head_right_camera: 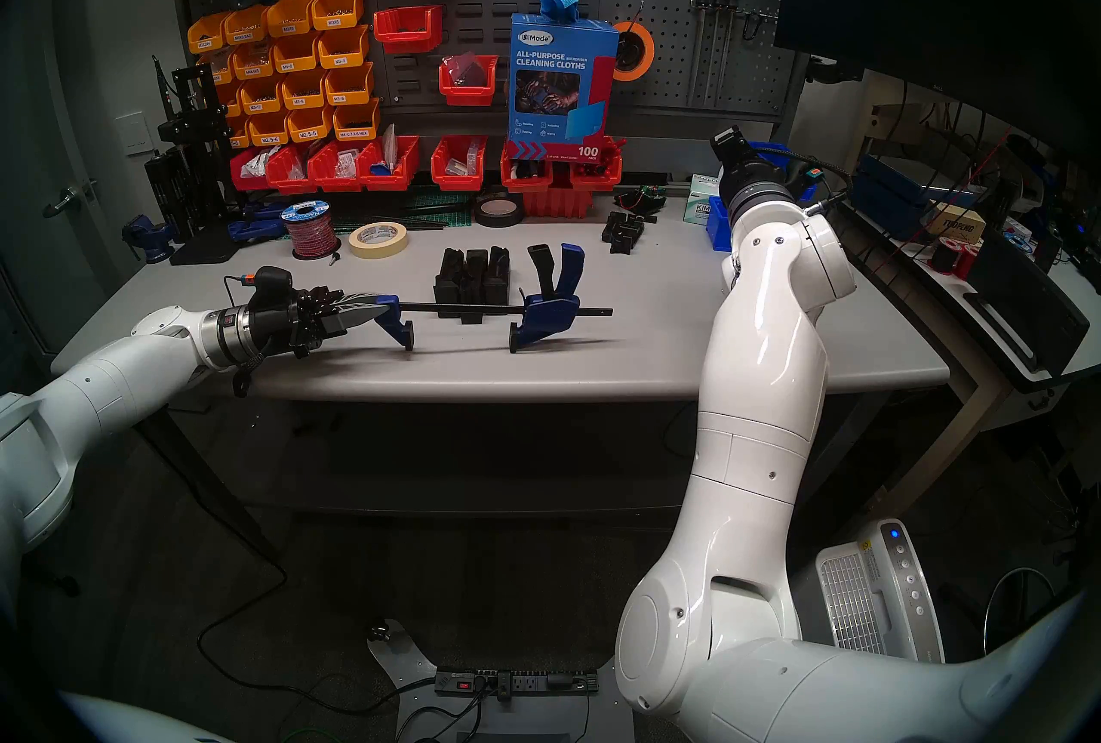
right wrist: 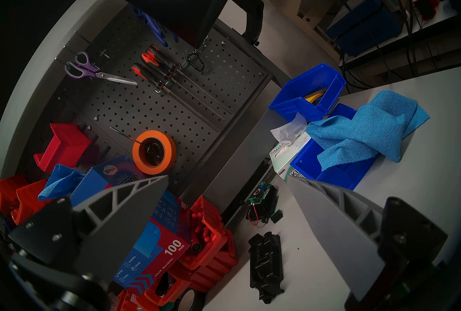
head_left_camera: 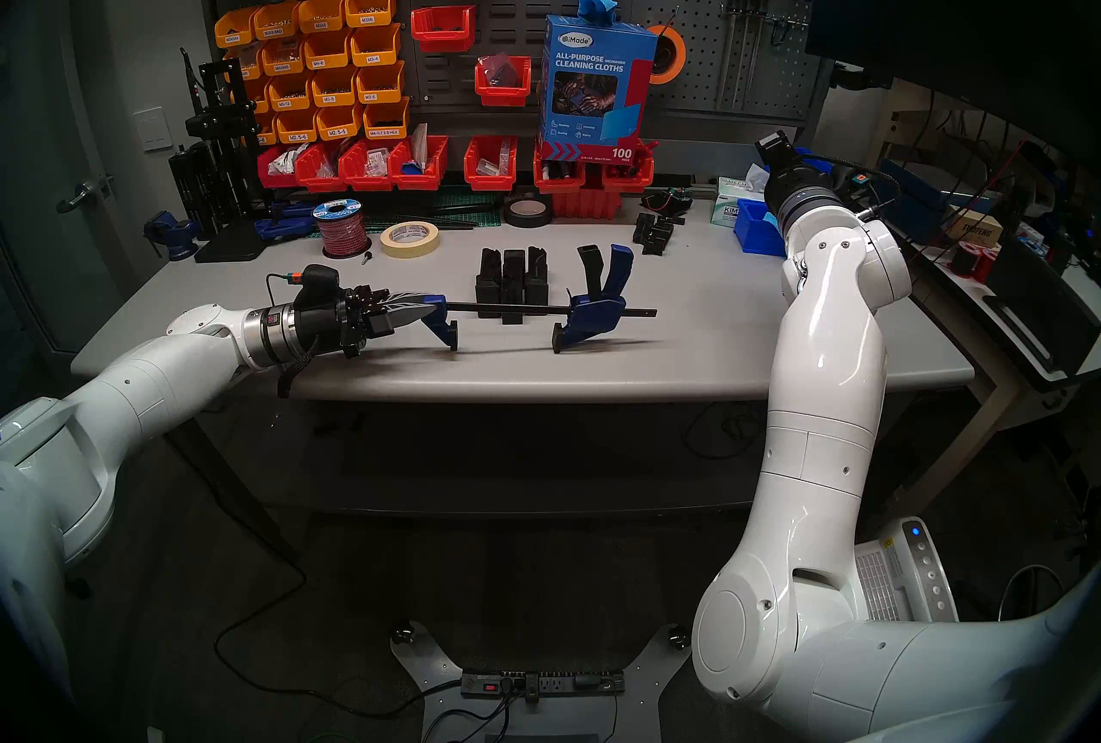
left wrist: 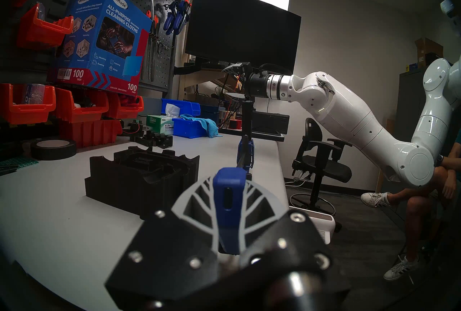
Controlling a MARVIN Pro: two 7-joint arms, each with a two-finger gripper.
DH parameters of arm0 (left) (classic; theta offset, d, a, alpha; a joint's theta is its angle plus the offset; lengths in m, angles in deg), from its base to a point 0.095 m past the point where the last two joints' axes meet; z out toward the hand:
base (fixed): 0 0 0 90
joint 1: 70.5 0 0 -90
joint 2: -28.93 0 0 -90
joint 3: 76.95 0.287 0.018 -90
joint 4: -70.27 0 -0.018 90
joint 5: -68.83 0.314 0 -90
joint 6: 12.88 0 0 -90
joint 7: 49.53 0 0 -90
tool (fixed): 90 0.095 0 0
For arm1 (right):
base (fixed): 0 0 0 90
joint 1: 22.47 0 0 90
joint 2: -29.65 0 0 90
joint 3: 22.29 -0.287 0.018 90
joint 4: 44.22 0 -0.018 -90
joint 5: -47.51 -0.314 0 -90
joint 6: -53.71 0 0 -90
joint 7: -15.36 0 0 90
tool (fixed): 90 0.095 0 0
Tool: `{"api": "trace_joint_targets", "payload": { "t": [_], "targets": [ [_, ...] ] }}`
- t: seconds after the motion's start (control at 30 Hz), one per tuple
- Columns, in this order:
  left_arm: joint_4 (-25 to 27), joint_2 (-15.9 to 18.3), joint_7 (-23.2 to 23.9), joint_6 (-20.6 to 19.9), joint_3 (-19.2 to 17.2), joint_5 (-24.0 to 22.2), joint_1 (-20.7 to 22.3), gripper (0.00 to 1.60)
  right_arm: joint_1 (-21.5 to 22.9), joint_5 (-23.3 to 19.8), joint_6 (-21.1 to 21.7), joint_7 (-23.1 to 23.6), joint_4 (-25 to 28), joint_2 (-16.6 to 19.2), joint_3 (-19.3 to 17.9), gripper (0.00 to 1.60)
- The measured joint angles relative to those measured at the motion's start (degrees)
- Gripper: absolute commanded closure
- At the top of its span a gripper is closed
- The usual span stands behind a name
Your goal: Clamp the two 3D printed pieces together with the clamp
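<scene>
My left gripper (head_left_camera: 424, 310) is shut on the blue fixed-jaw end of the clamp (head_left_camera: 587, 309) and holds it just above the table. The black bar runs level to the right, both jaws point down and the trigger handle stands up. The two 3D printed pieces (head_left_camera: 513, 271) stand side by side on the table just behind the bar, between the jaws' span. In the left wrist view the clamp's blue end (left wrist: 228, 193) sits between my grey fingers, with the pieces (left wrist: 142, 178) to its left. My right gripper (right wrist: 228, 179) is open and empty, raised over the table's back right corner.
A heap of smaller black parts (head_left_camera: 655, 232) lies back right, near a blue bin (head_left_camera: 755, 229) and a tissue box (head_left_camera: 730, 199). Tape rolls (head_left_camera: 411, 239) and a wire spool (head_left_camera: 341, 229) sit back left. Red bins (head_left_camera: 417, 163) line the rear. A seated person (left wrist: 424, 193) is beyond the table.
</scene>
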Motion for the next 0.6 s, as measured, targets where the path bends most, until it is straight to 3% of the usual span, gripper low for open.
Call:
{"api": "trace_joint_targets", "payload": {
  "t": [0.6],
  "targets": [
    [0.0,0.0,0.0,0.1,0.3,-0.2,0.2,1.60,-0.1,0.5,-0.3,-0.1,0.0,0.0,0.4,0.00]
  ]
}}
